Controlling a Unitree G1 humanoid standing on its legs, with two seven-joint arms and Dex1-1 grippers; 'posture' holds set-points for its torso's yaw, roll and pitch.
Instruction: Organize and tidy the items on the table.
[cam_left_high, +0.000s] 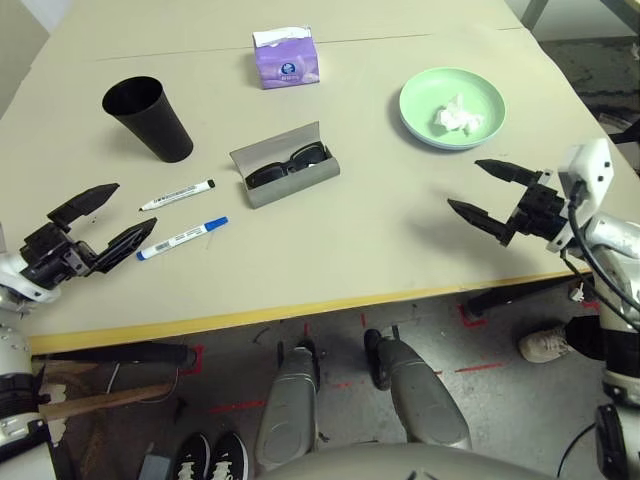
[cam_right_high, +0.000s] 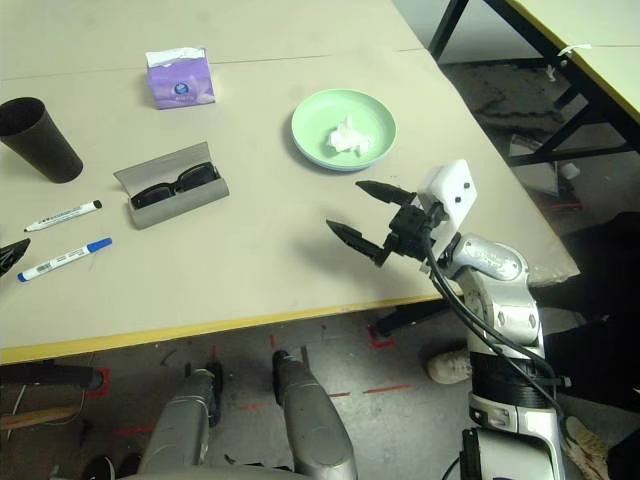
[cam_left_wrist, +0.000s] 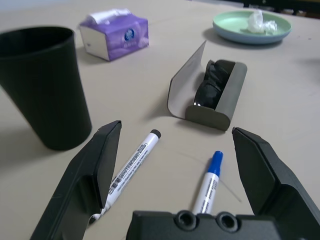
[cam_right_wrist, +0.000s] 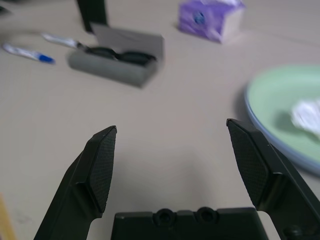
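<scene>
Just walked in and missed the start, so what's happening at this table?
A humanoid robot is tidying the table. Both grippers are open and empty: the left gripper hovers by the two markers, the right gripper near the green plate holding a crumpled tissue. Sunglasses lie in their open case.

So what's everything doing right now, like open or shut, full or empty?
Case: open, lid up, sunglasses inside.
Cup: upright; inside hidden.
Black marker: uncapped, lying flat.
Blue-capped marker: capped, lying flat.
Tissue box: upright, tissue sticking out the top.
Green plate: holds a crumpled tissue.
Left gripper: open, empty.
Right gripper: open, empty.
</scene>
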